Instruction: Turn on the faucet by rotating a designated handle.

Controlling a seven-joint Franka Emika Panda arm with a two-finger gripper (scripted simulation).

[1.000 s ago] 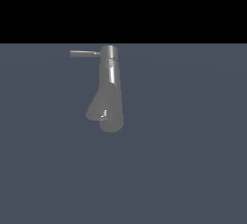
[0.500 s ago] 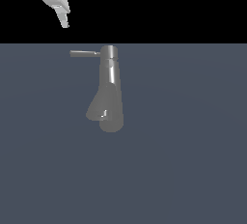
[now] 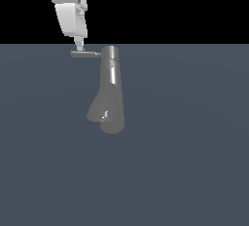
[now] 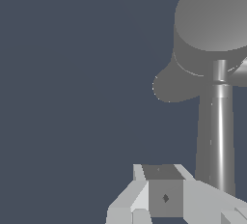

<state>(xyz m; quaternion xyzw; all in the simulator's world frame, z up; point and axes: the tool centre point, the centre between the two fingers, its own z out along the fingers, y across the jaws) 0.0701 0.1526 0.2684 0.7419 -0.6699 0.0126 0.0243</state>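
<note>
The white tool has come down fast from off-frame: a sec ago it wasn't in the exterior view at all, half a sec ago only its tip showed high up, and now its fingertips sit right at the outer end of the thin flat grey metal lever handle, touching it or just above; can't tell which. That lever sticks out sideways from the cap of the grey metallic faucet, tall column over flared cone body w/ rounded spout end, standing on the dark blue-grey counter well short of its far edge. The handle itself hasn't rotated vs. earlier frames, so the faucet is prob. not on yet. In the wrist view the tool lies beside the handle; whether it's released or clenched can't be told. Approach looks done; push comes next.
</note>
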